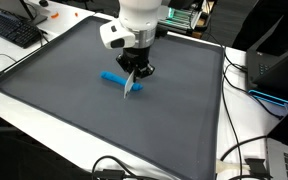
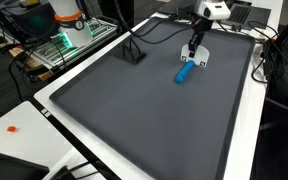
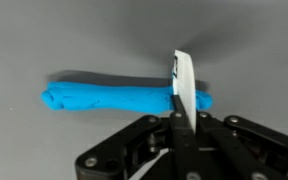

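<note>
A blue, roll-shaped soft object [image 1: 111,77] lies on the dark grey mat [image 1: 74,90]; it also shows in the other exterior view [image 2: 184,74] and across the wrist view [image 3: 104,97]. My gripper [image 1: 137,71] [image 2: 193,50] [image 3: 184,122] is shut on a thin white flat blade-like piece [image 3: 184,80]. The piece stands on edge, its tip [image 1: 130,88] down at one end of the blue roll. In the wrist view the white piece crosses the right end of the roll. It touches the roll.
The mat has a raised dark grey border [image 2: 54,110]. A keyboard [image 1: 12,30] lies off one corner, cables [image 1: 239,160] run along a side. A small black stand [image 2: 132,54] sits on the mat. Electronics [image 2: 69,30] and a small orange item [image 2: 12,128] lie outside.
</note>
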### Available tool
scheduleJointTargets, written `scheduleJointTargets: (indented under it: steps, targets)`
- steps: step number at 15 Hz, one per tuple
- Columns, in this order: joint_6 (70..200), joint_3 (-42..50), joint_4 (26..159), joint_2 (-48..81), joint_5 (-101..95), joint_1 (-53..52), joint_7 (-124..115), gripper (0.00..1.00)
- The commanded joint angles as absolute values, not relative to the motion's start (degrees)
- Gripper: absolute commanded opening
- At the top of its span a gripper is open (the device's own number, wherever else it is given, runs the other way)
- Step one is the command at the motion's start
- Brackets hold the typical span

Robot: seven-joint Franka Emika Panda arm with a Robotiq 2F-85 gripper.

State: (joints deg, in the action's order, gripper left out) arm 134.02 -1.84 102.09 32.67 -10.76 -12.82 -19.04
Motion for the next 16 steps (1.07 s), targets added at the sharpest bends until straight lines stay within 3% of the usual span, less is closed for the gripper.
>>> scheduleJointTargets:
  steps: [1, 16]
  targets:
    - [132.4, -2.3, 100.3, 36.0, -8.8, -12.7, -17.0, 0.01]
    - [126.3, -4.4, 96.7, 34.2, -5.3, -13.9, -13.5, 0.01]
